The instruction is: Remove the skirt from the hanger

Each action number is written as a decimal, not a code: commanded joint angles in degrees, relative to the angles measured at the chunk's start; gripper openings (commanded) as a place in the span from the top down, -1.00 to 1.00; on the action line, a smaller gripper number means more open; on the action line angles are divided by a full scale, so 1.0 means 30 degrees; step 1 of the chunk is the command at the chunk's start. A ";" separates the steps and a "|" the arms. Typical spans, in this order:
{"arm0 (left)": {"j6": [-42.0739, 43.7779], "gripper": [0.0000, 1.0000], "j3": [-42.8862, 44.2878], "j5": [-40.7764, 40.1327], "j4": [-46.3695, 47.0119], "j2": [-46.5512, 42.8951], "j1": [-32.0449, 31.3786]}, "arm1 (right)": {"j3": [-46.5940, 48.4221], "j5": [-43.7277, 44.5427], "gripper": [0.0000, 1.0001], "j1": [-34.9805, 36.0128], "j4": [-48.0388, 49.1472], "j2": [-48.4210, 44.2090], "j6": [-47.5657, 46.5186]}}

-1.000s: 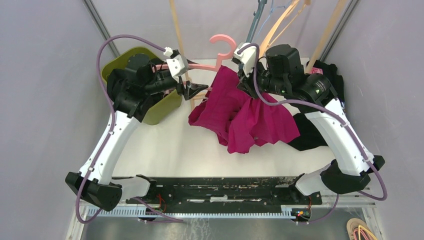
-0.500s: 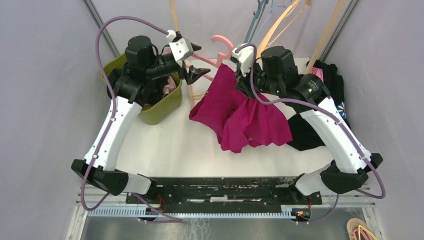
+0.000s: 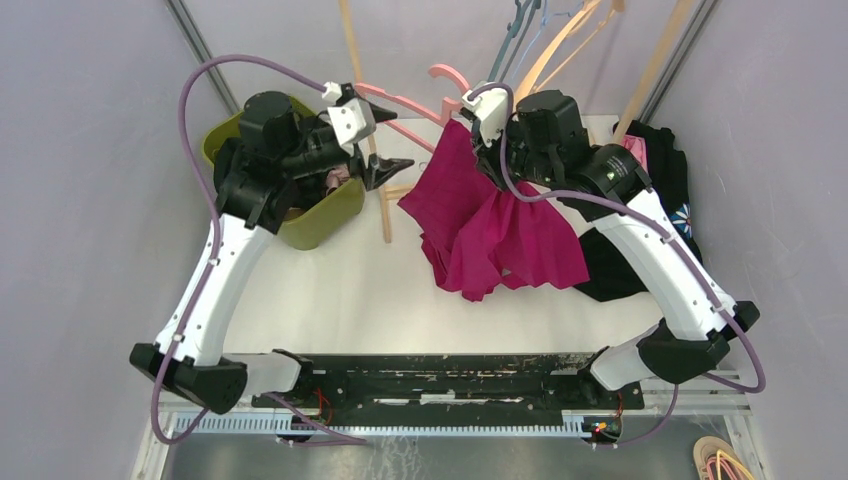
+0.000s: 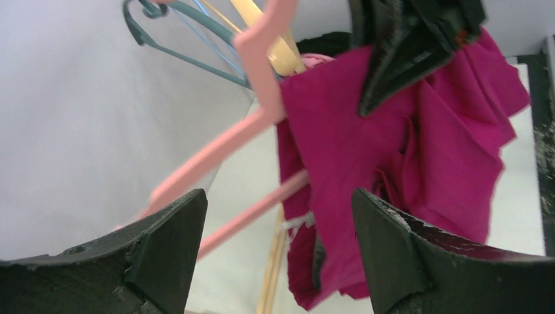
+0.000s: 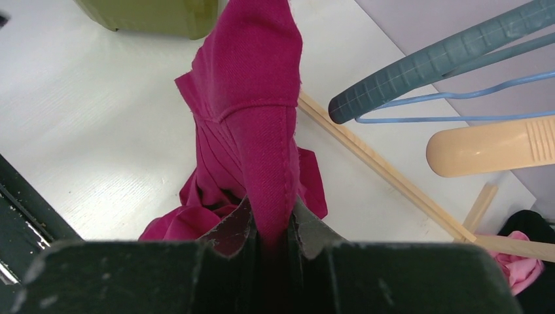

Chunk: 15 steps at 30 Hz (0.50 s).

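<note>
The magenta skirt (image 3: 490, 225) hangs bunched from my right gripper (image 3: 487, 138), which is shut on a fold of its waistband (image 5: 262, 131); its lower part hangs free above the white table. The pink hanger (image 3: 400, 103) slants up at the back, one end still at the skirt's top. My left gripper (image 3: 390, 142) is open just left of the skirt, with the hanger's arms (image 4: 216, 154) a little beyond its jaws, nothing pinched. In the left wrist view the skirt (image 4: 366, 163) fills the right half. The right wrist view shows my right gripper (image 5: 270, 226) clamping the fabric.
An olive bin (image 3: 320, 215) with clothes stands under the left arm. A wooden rod (image 3: 383, 215) lies beside it. Teal, blue and beige hangers (image 3: 530, 40) hang at the back. Dark clothes (image 3: 640, 260) are piled at the right.
The left gripper rose off the hanger area and opened slightly wider. The pink hanger tipped up and slightly rightward. The right gripper kept its hold and drew the skirt a little back.
</note>
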 commanded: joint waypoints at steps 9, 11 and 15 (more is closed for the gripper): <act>-0.1587 -0.75 -0.4924 0.2148 0.1685 -0.2637 -0.0099 | 0.1815 -0.0212 0.99 0.0005 0.1818 -0.0532 -0.0056; -0.2091 -0.75 -0.5396 0.2469 0.2266 -0.2618 -0.0114 | 0.1831 -0.0244 0.99 0.0010 0.1745 -0.0692 -0.0141; -0.3163 -0.74 -0.6720 0.2613 0.3975 -0.2523 -0.0112 | 0.1900 -0.0416 0.99 0.0011 0.1674 -0.0939 -0.0060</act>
